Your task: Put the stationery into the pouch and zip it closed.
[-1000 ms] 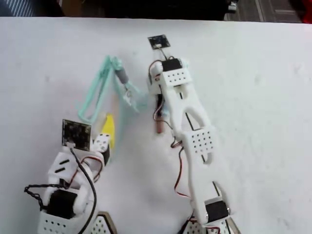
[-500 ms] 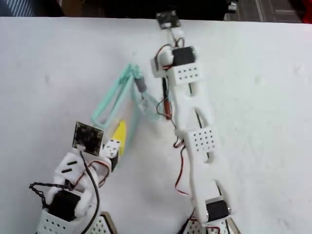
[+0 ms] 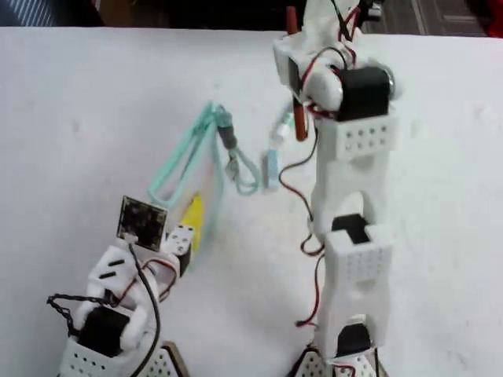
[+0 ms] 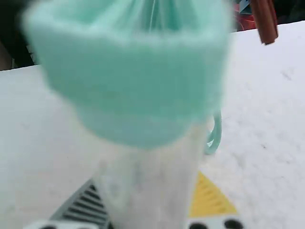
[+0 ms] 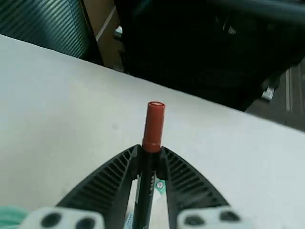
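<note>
The white table (image 3: 94, 94) takes up nearly all of the high view, with a dark strip of room beyond its far edge along the top of the frame. The pouch (image 3: 189, 153), clear with a mint-green rim, lies left of centre. It runs diagonally from the lower left toward the upper middle. Its grey zipper pull (image 3: 227, 138) and a green loop (image 3: 245, 177) sit on its right side, between the pouch body and the right arm. I cannot tell whether the pouch mouth is open.

The left gripper (image 3: 192, 224) sits at the lower left, its yellow jaw against the pouch's lower end. In the left wrist view the jaws are clamped on the clear pouch wall (image 4: 145, 205), and the green rim bulks up close in front of them.

The right arm stands tall right of centre, with red wires trailing along it. The right gripper (image 5: 148, 151) is clenched on the pen (image 5: 154, 125), whose red cap sticks out past the fingertips. In the high view the pen (image 3: 299, 124) hangs near the top centre, right of the zipper pull and apart from the pouch.

White tabletop stretches from the pouch to the left edge of the frame, and from the right arm to the right edge.
</note>
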Robot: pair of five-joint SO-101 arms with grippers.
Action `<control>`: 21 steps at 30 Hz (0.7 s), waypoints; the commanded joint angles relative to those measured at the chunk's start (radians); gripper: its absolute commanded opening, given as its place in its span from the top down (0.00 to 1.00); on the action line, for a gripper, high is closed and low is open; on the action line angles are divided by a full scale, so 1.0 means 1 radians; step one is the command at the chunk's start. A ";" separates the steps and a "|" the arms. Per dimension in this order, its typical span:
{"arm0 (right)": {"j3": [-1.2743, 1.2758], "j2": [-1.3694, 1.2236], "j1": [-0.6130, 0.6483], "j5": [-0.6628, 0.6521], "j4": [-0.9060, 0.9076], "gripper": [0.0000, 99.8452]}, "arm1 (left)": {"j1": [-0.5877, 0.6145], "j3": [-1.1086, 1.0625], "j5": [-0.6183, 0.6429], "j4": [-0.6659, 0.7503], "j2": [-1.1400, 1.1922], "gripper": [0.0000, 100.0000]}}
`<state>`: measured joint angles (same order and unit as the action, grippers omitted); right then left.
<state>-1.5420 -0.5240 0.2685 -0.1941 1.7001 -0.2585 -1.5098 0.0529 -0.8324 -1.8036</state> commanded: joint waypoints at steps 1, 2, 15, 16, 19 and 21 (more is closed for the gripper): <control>-0.005 0.128 0.035 -0.038 0.021 0.98 | -0.022 0.046 0.008 -0.006 -0.010 0.93; -0.005 0.148 0.044 -0.038 0.021 0.98 | -0.024 0.046 0.008 -0.008 -0.010 0.93; 0.301 0.472 0.177 -0.044 0.025 0.98 | -0.025 0.046 0.009 -0.032 -0.010 0.85; 0.358 0.512 0.193 -0.044 0.024 0.98 | -0.025 0.046 0.009 -0.032 -0.010 0.85; 0.535 0.634 0.255 -0.044 0.022 0.98 | -0.025 0.046 0.009 -0.035 -0.010 0.85; 0.632 0.716 0.302 -0.046 0.019 0.98 | -0.025 0.046 0.009 -0.037 -0.010 0.84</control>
<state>-1.0265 0.0652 0.5140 -0.2279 1.7031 -0.2647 -1.5098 0.0514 -0.8631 -1.8205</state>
